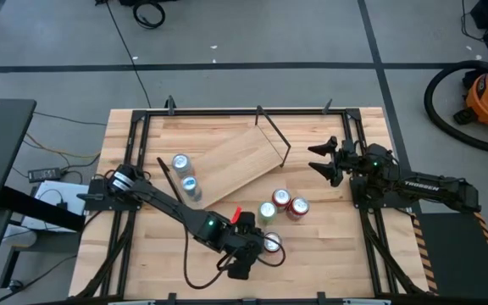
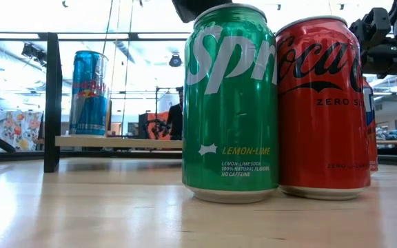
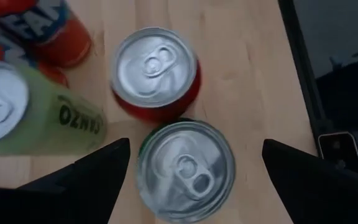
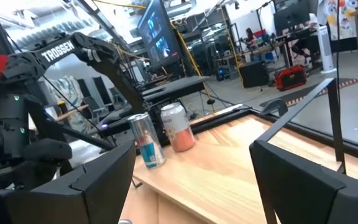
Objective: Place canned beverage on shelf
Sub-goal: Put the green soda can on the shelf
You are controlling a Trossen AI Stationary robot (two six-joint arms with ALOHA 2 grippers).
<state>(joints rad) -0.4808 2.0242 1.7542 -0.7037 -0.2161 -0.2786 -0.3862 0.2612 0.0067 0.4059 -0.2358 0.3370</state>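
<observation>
Item: green can [image 3: 186, 171], upright on the desk [image 1: 329, 263] near its front edge, touching or very nearly touching a red can [image 3: 156, 73] to its right; a pale green can [image 3: 23, 115] and orange-labelled cans [image 3: 55, 31] stand close by. My left end effector [image 3: 191, 171] hangs directly above the green can, fingers spread wide to either side of its lid, nothing gripped. Risk one, as I judge it: on descent a finger clips the red can or the pale green one, since the gaps are tight, and tips a neighbour. Risk two: an off-centre close lets the smooth can twist or slip during the lift. Destination: the shelf [image 1: 227, 161], lying skewed mid-desk, already carrying a blue can [image 4: 146, 142] and a pink can [image 4: 178, 127] at one end; a careless set-down there could topple them, or leave the can on the plank's edge. Right end effector [image 1: 324, 159]: parked open beside the shelf's far bracket, idle, and possibly in the carry path.
</observation>
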